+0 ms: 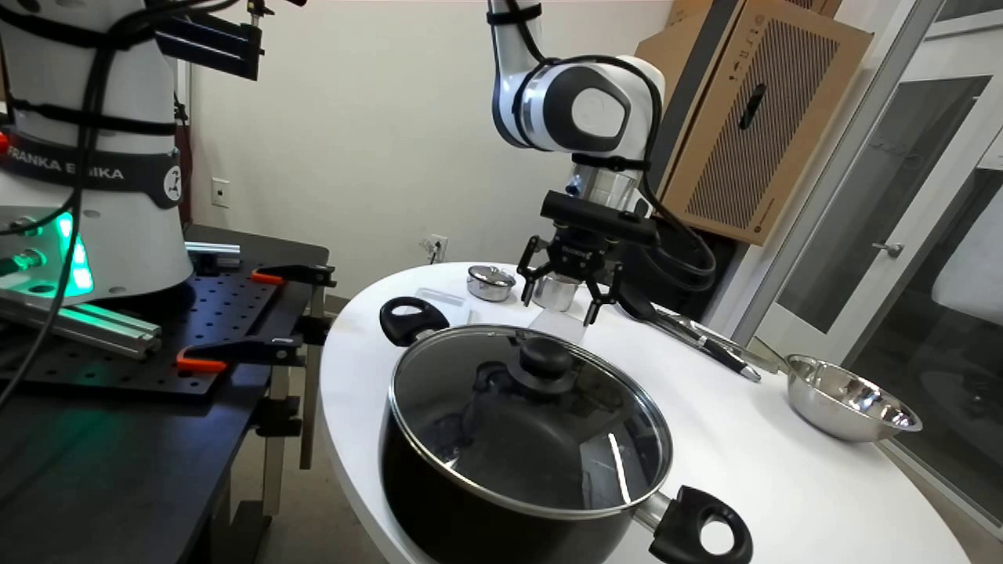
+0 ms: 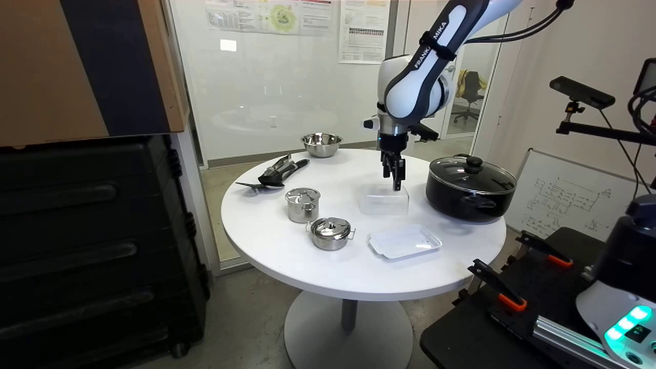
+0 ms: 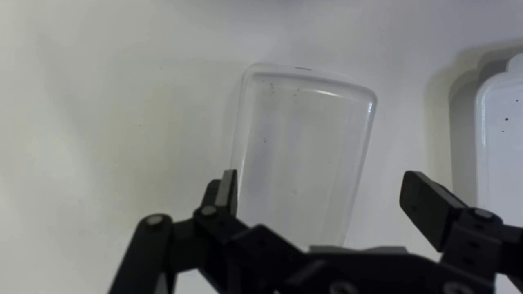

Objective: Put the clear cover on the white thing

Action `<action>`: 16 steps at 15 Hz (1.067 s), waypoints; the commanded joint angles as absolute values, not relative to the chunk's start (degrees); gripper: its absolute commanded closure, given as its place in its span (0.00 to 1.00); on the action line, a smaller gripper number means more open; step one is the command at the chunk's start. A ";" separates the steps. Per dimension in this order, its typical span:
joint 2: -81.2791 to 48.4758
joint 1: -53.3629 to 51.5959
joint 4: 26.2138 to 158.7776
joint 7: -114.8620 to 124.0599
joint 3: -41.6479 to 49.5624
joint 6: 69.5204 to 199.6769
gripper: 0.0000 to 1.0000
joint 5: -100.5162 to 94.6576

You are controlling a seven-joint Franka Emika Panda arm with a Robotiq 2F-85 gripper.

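The round white bench point(image 2: 271, 251) carries one clear rectangular plastic cover point(image 2: 384, 201), one shallow white rectangular tray point(image 2: 405, 241) near it, two small lidded steel pots point(image 2: 330, 236), one large black glass-lidded pot point(image 2: 461, 200) and one steel bowl point(image 2: 322, 149). The black fingers point(image 3: 427, 204), spread wide, grip nothing and in the wrist view flank the cover; contact I cannot tell.

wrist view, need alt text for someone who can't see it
A clear cover lies on a white table, partly hidden by the open black gripper at the bottom of the picture. Part of a white tray shows at the right edge.
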State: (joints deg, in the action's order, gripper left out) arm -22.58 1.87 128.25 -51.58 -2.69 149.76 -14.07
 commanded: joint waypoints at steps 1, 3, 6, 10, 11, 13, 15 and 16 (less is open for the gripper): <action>-25.09 2.17 126.95 -49.61 -3.06 151.68 0.00 -14.12; -25.74 2.09 126.69 -48.84 -2.99 152.83 0.00 -14.49; -26.50 1.99 126.24 -48.19 -2.98 154.16 0.00 -14.86; -27.40 1.70 125.71 -47.56 -2.97 154.57 0.00 -15.26; -27.54 1.68 125.62 -47.45 -3.00 154.58 0.00 -15.25; -27.78 1.69 125.47 -47.20 -3.06 154.64 0.00 -15.22; -28.11 1.68 125.25 -46.76 -3.06 154.74 0.00 -15.29; -28.26 1.65 125.18 -46.62 -3.04 154.79 0.00 -15.37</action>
